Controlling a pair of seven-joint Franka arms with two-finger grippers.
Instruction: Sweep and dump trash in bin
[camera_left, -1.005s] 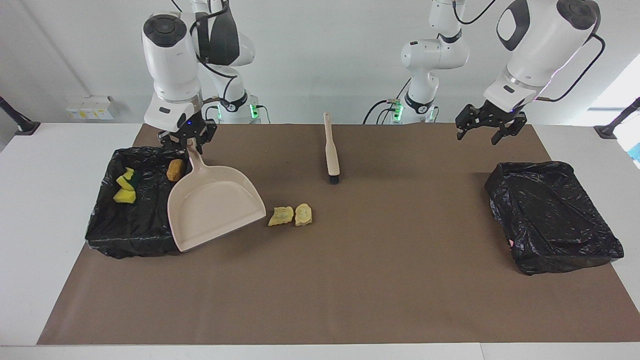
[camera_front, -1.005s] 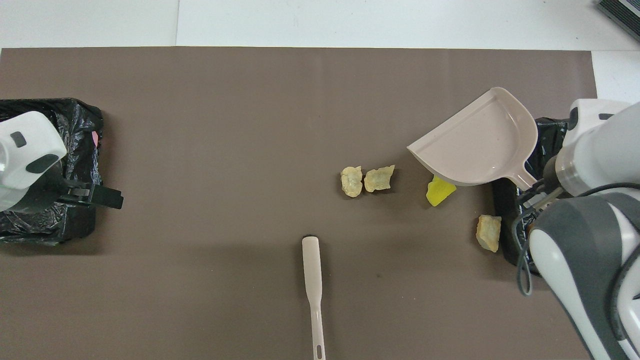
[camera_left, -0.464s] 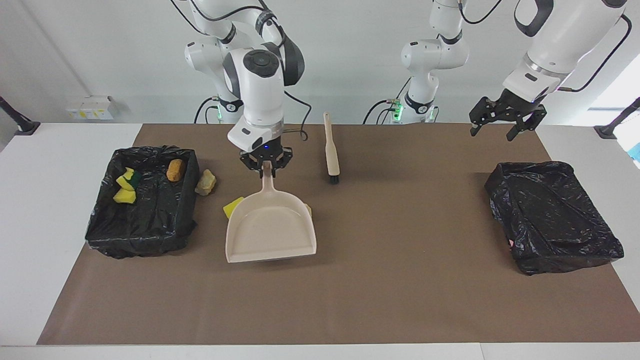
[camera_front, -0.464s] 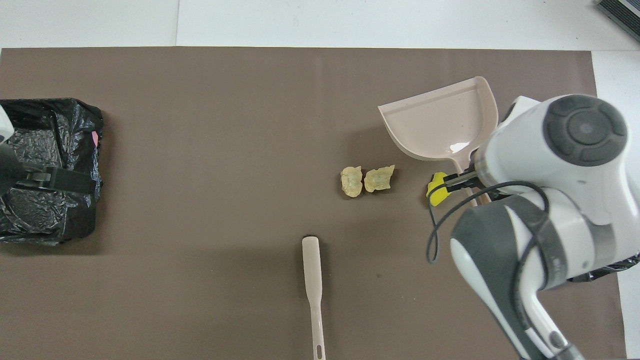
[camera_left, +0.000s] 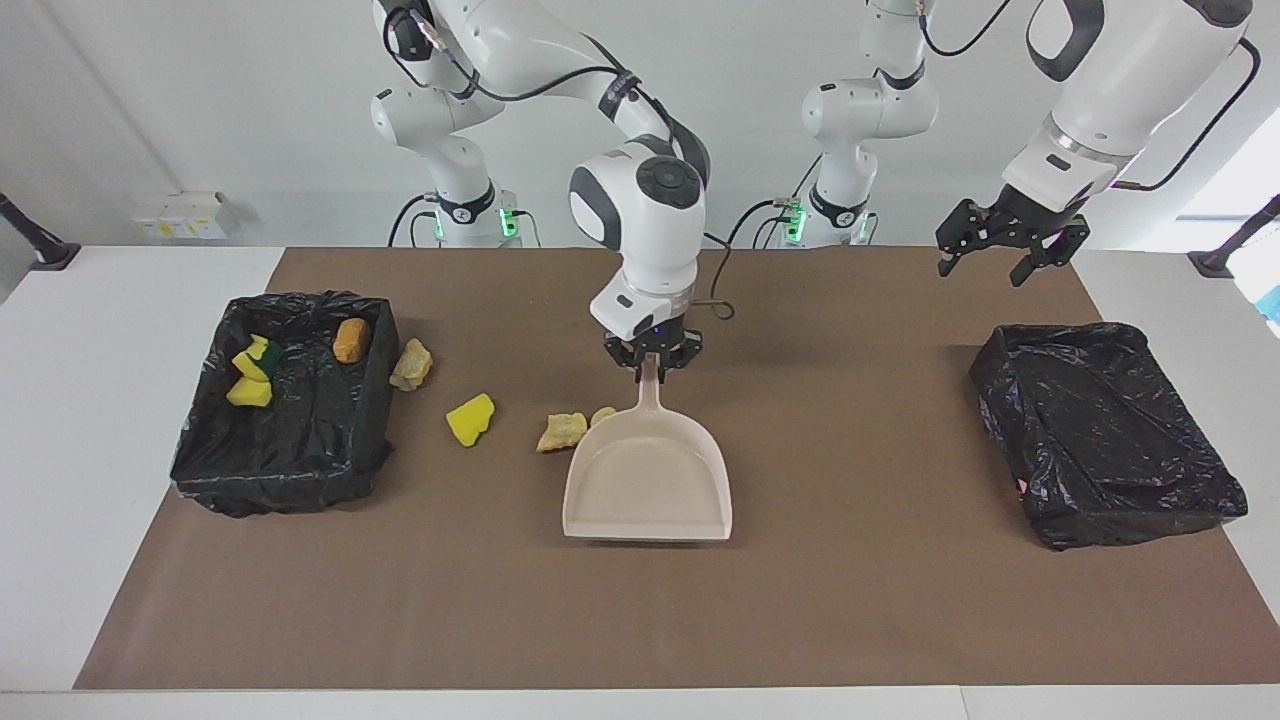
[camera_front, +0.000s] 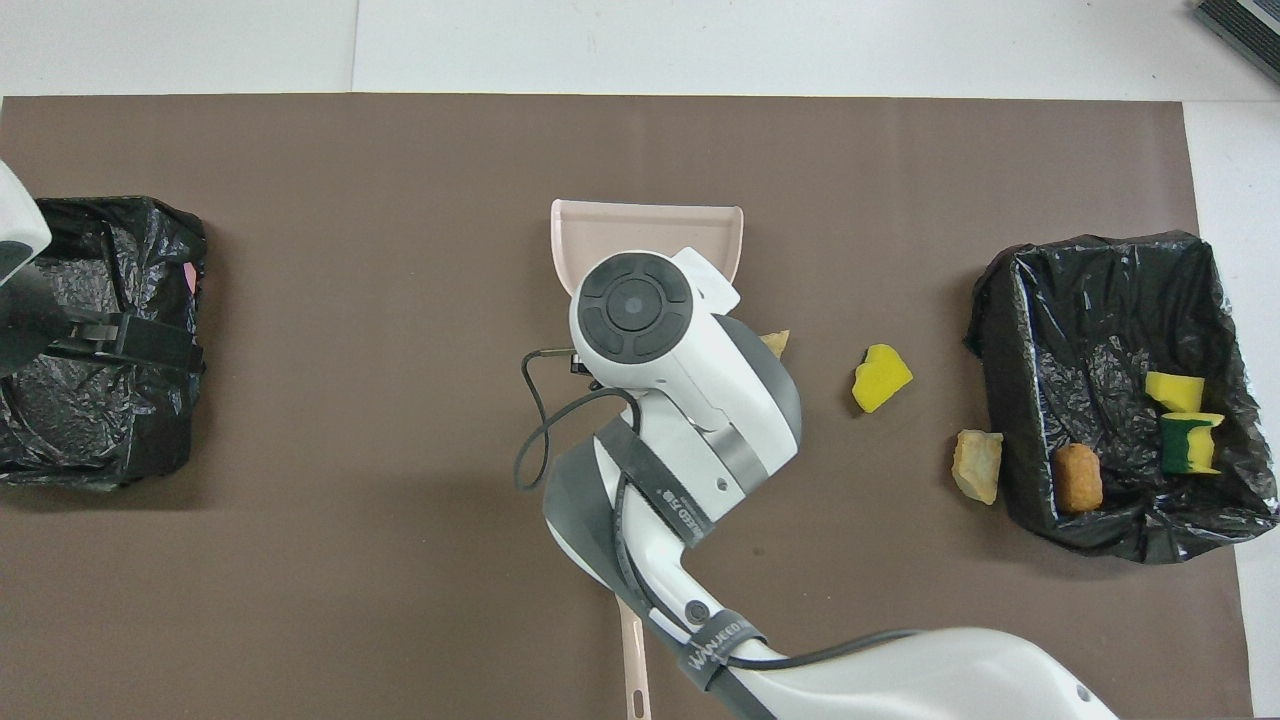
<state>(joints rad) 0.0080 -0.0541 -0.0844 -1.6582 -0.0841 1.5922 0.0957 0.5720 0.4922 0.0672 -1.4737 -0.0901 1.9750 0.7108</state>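
Beige dustpan (camera_left: 648, 480) at mid-tabletop, its handle clamped in the right pincer (camera_left: 653, 366). Two pale foam chunks (camera_left: 562, 431) lie just beside the pan; a yellow chunk (camera_left: 470, 419) and a tan chunk (camera_left: 411, 364) lie between it and the bin (camera_left: 280, 460) at the right arm's end, which holds three more. The left pincer (camera_left: 1005, 258), fingers apart, waits near a second bin (camera_left: 1110, 440).
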